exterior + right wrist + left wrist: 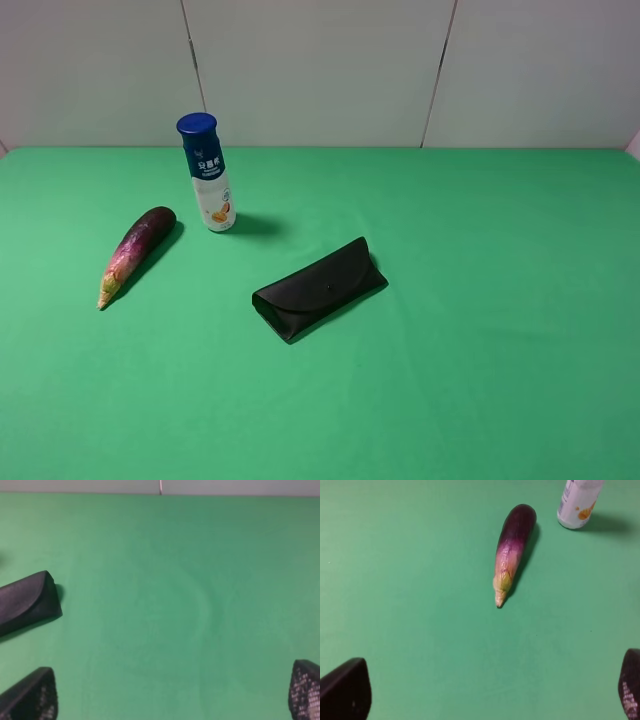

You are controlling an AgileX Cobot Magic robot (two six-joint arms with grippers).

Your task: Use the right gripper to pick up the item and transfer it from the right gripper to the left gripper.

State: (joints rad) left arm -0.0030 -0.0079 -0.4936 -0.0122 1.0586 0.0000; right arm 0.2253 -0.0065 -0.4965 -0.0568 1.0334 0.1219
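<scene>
The purple eggplant (136,253) lies on the green table at the left, its pale pointed tip toward the front. It also shows in the left wrist view (512,550), some way ahead of my left gripper (490,690), whose fingertips (347,692) stand wide apart and empty. My right gripper (170,695) is also wide open and empty over bare green cloth; its fingertips (35,697) show at the frame's lower corners. Neither arm shows in the exterior high view.
A blue-capped white bottle (206,172) stands upright just behind and right of the eggplant, also in the left wrist view (577,502). A black folded glasses case (319,289) lies near the table's middle, also in the right wrist view (25,605). A white wall (320,70) bounds the back.
</scene>
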